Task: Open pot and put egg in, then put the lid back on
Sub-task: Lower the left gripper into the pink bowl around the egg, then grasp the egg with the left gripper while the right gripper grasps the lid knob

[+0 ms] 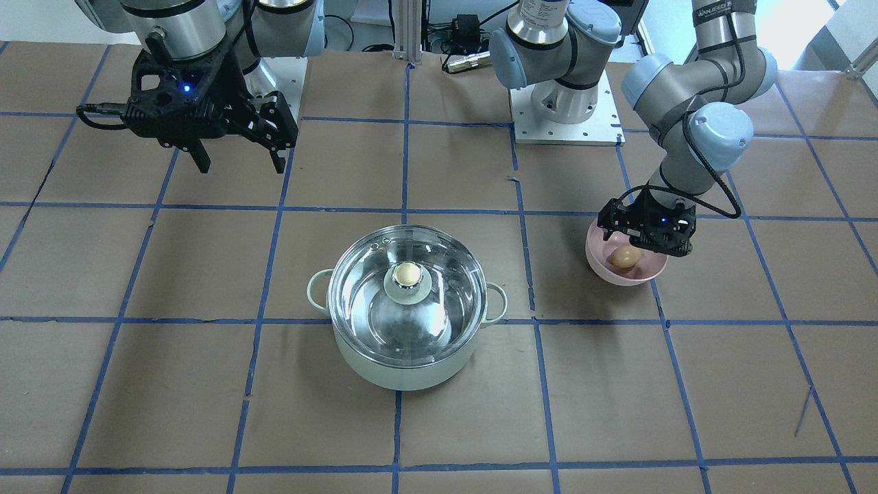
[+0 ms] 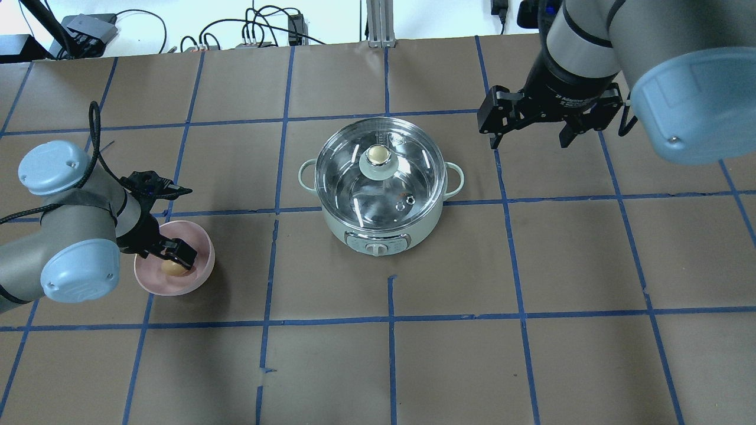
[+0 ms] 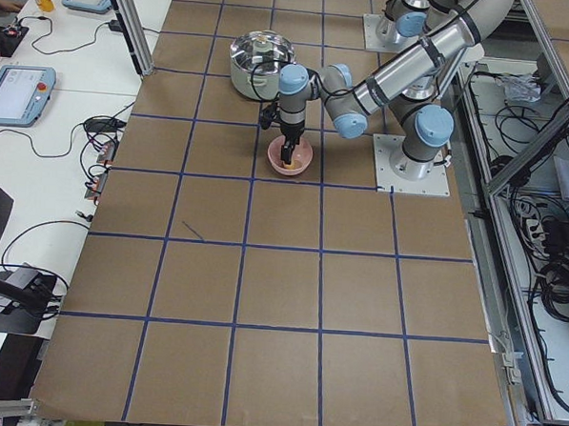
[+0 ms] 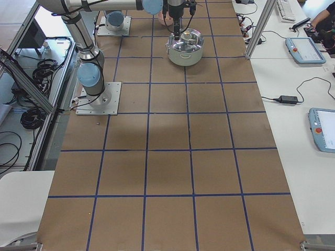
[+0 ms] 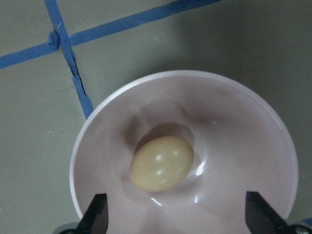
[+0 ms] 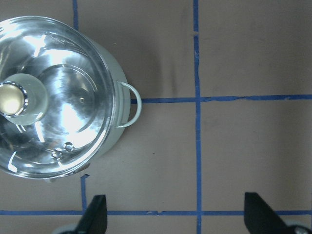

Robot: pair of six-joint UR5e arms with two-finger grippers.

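Observation:
The pale mint-green pot (image 2: 378, 233) stands mid-table with the glass lid (image 2: 413, 177) sitting on it, beige knob (image 2: 378, 154) on top. In a small pink bowl (image 2: 198, 280) on my left lies the tan egg (image 2: 172, 267). My left gripper (image 2: 175, 258) hangs just above the egg, lowered into the bowl. In the left wrist view its open fingertips (image 5: 97, 217) straddle the egg (image 5: 162, 163) without touching it. My right gripper (image 2: 530, 139) is open and holds nothing, raised over the table to the right of the pot. The right wrist view catches the pot's handle (image 6: 129, 105) and lid (image 6: 73, 107).
Brown paper with a blue tape grid covers the table (image 2: 531, 295). The arm bases (image 1: 566, 103) stand at the robot's edge. Cables and boxes (image 2: 254, 32) lie past the far edge. Along the table's far edge is a bench with tablets (image 3: 19, 89).

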